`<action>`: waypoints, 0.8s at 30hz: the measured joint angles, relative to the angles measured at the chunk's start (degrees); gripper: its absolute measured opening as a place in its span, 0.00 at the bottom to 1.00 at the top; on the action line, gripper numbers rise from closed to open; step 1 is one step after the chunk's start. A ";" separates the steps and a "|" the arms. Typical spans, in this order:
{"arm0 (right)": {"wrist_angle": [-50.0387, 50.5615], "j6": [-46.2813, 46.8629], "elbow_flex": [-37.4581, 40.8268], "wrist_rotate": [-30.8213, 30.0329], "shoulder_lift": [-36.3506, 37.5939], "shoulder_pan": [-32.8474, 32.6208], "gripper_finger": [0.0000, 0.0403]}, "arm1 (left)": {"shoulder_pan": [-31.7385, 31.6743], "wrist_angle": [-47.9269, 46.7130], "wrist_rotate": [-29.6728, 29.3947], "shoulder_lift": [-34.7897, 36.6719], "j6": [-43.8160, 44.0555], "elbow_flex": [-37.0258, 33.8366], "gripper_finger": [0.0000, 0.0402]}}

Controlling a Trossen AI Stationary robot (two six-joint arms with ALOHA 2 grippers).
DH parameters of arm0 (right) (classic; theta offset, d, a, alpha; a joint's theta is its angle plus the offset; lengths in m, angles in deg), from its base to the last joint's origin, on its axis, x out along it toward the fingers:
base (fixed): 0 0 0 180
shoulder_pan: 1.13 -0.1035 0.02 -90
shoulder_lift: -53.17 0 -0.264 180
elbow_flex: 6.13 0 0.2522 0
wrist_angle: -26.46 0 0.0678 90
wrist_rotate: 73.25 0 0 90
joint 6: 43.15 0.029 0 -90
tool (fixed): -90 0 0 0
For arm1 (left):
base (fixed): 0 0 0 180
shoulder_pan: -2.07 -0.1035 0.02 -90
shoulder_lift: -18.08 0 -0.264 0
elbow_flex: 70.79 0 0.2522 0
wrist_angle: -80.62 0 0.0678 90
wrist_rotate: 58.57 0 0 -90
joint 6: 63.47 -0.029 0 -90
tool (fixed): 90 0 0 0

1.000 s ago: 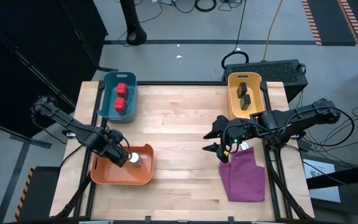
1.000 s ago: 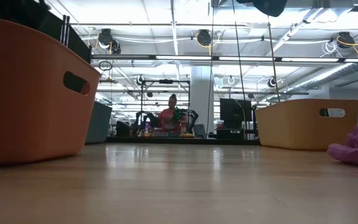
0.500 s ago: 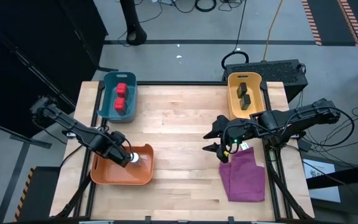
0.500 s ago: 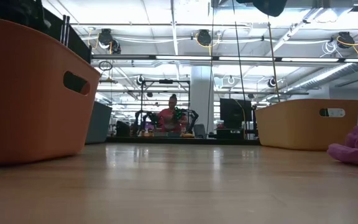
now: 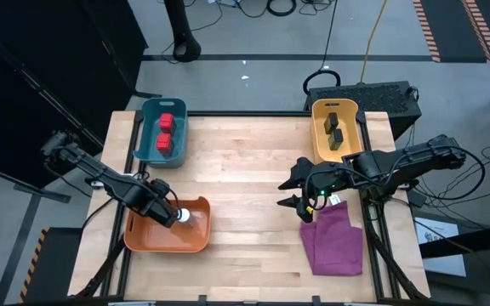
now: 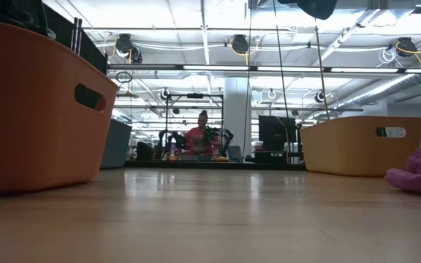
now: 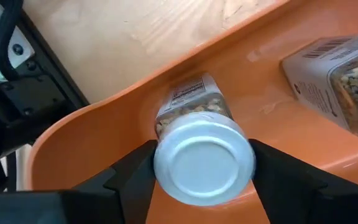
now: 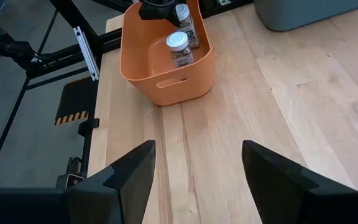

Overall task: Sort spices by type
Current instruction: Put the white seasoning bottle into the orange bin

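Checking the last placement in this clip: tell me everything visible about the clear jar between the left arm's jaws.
The clear jar has a round white lid, a printed paper label, and pale, chunky contents behind glass or plastic. It stands upright inside the orange bin, close to the wall nearer the left arm. The left gripper flanks its lid, jaws very close on both sides; actual contact cannot be told. A second, similar jar stands apart from it in the same bin.

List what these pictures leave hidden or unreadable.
- Second jar: cut off by the left wrist view's edge.
- Jar labels: too small or blurred to read.
- Orange bin contents: hidden by its wall in the low view.
- Left gripper: whether its fingers still touch the jar, unclear.
- Both arms: mostly outside the low view.
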 joint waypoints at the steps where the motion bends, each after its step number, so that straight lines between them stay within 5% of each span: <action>1: 0.00 0.00 0.00 0.00 0.00 0.00 0.55 | 0.00 -0.13 0.00 0.00 0.01 0.00 0.62; 12: 0.00 0.00 0.00 0.02 0.00 0.00 0.55 | 0.00 0.35 4.45 0.00 -0.72 0.00 0.64; 24: 0.00 0.01 0.00 0.02 0.00 0.00 0.55 | 0.00 0.09 7.34 0.00 -11.81 0.70 0.58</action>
